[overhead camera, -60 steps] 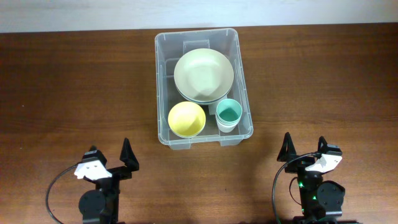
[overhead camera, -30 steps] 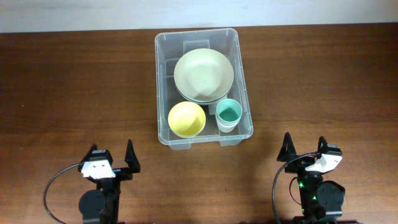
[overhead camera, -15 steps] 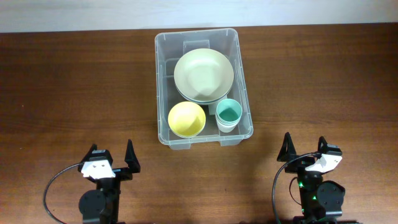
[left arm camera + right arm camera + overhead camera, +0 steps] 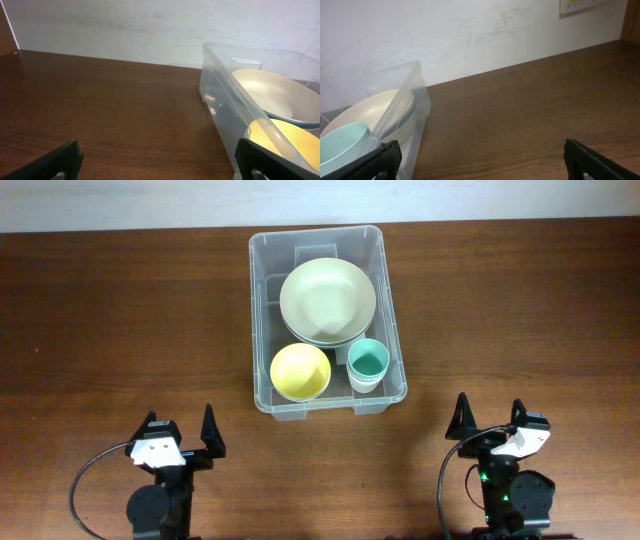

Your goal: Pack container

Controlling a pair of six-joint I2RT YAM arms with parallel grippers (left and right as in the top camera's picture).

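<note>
A dark brown wooden table (image 4: 100, 330) seen from above, with a white wall (image 4: 100, 202) along its far edge. The container (image 4: 262, 310), a clear plastic box with rounded corners, sits on the table close to the far edge, about midway between the left and right edges, its long sides running front to back.

Inside the container, a wide pale green bowl (image 4: 328, 298) fills the far half. It rests on a second dish (image 4: 330, 341), of which only a grey-blue rim shows. In the near half, a yellow bowl (image 4: 300, 371) stands in the near left corner and a small teal cup (image 4: 368, 363) in the near right corner. They are side by side, just beside the stacked dishes.

Both arms are at the near edge of the table, well apart from the container. The left claw (image 4: 178, 425) is toward the near left corner, its two black fingers spread wide, with nothing between them. The right claw (image 4: 490, 412) is toward the near right corner, equally wide and also empty. A black cable (image 4: 85, 480) loops out beside the left arm.

The left wrist camera looks past its fingertips at bare wood, with the container's left wall on the right of the view. The right wrist camera sees the container's right wall on the left of its view, the cup and green bowl showing through the plastic.
</note>
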